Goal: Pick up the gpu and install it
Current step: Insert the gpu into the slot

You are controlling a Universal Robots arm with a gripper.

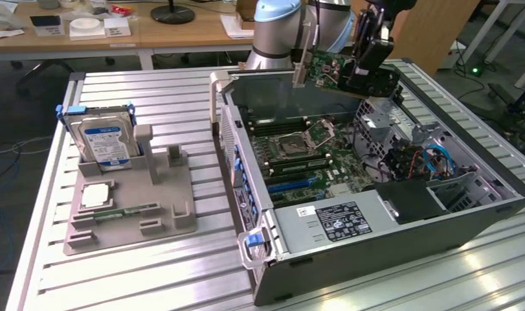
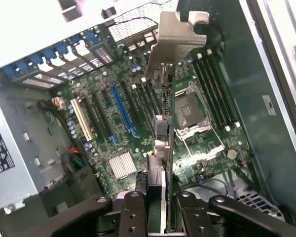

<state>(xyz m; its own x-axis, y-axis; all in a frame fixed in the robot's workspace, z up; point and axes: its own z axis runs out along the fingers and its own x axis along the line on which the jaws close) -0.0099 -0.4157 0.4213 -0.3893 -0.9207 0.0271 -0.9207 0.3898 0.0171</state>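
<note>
In the exterior view, my end effector (image 1: 359, 72) hangs over the far end of the open computer case (image 1: 469, 214), above its upper rim. It is clamped on the gpu (image 1: 327, 67), a green-faced card that sticks out sideways from my fingers toward the exterior view's left. The card's silvery bracket (image 1: 300, 57) is at the end farthest from me. The card is in the air, clear of the motherboard (image 1: 305, 155), which lies below me on the floor of the case. Well apart from me, toward the exterior view's left, a blue-labelled hard drive (image 1: 105, 144) stands upright in a grey holder (image 1: 158, 217) on the slatted tabletop (image 1: 158, 278).

In the wrist view, I see the gpu (image 2: 168, 113) edge-on, running straight out from between my fingers (image 2: 133, 212), which press on it from both sides. The bracket (image 2: 180, 39) is at its far tip. Beneath the card lies the motherboard (image 2: 103, 143). A long blue slot (image 2: 122, 111) is off to one side of the card's edge and the processor socket (image 2: 190, 106) is on the other. The card's lower edge sits in no slot.
</note>
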